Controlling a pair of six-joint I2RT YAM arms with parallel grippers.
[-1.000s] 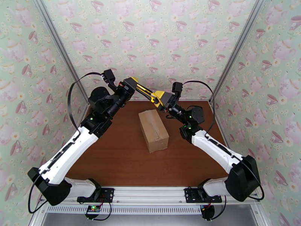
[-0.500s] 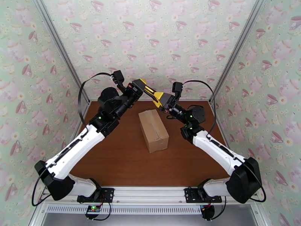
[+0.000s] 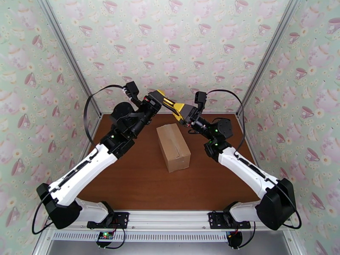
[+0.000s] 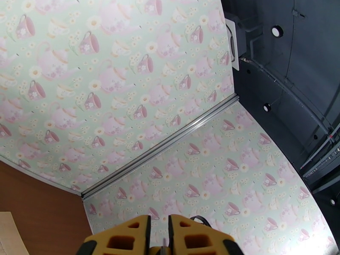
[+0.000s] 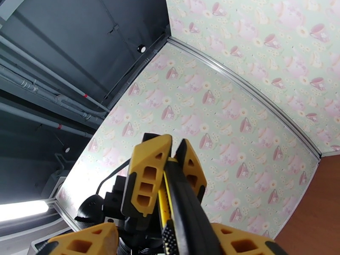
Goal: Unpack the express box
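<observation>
The express box (image 3: 173,146) is a plain brown carton lying closed on the brown table (image 3: 140,179), its flaps down. Above its far end both arms meet at a yellow-and-black utility knife (image 3: 170,105). My left gripper (image 3: 158,97) is shut on the knife's far end; in the right wrist view its yellow fingers (image 5: 146,179) pinch the knife (image 5: 182,209). My right gripper (image 3: 182,111) surrounds the handle, and in its own view (image 5: 170,241) a gap shows between one finger and the knife. In the left wrist view my left gripper (image 4: 159,236) shows only a narrow slit.
Teacup-patterned walls with metal corner posts (image 3: 259,69) close in the table on three sides. Bare table lies in front of and beside the box. A pale corner of the box (image 4: 6,234) shows at the lower left of the left wrist view.
My left arm swung right and its gripper slid along the knife toward the right gripper, then settled. The right arm and the box stayed still.
</observation>
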